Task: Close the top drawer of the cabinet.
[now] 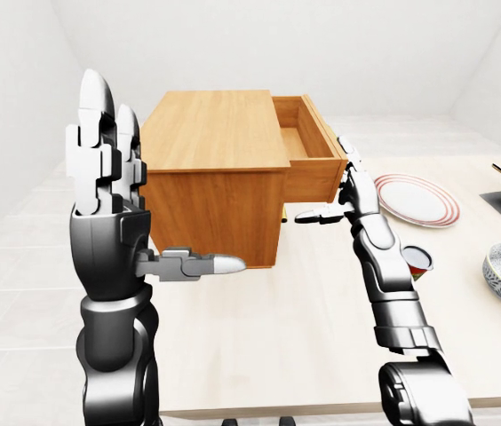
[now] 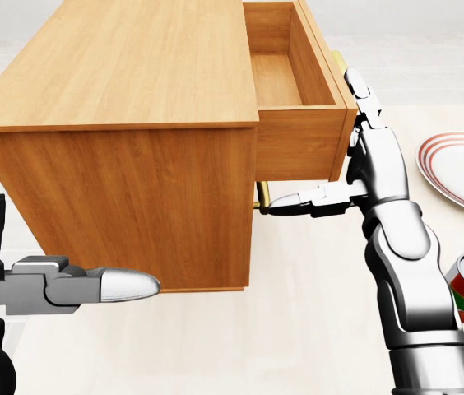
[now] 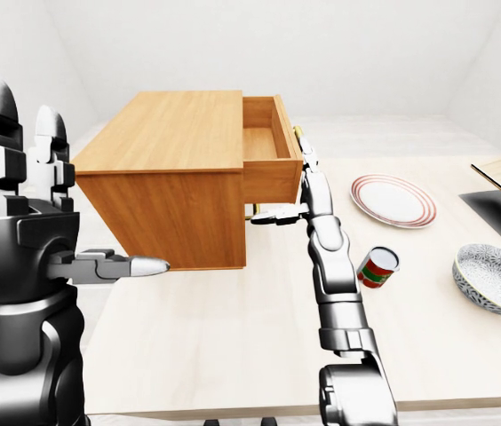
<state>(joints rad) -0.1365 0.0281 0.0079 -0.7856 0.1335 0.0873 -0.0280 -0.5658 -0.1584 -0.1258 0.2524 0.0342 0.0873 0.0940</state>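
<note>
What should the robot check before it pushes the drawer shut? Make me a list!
1. Top drawer pulled out: ok, needs pushing.
2. Nothing inside drawer: ok, looks empty.
3. Right hand open, flat beside the drawer's front panel: ok.
4. Hand touching the panel: cannot tell.
5. Left hand away from cabinet: ok.
6. Can and plate out of the way: ok.

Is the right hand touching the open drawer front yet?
Cannot tell. In the head view the right hand overlaps the drawer front's edge, with no clear gap or contact visible.
</note>
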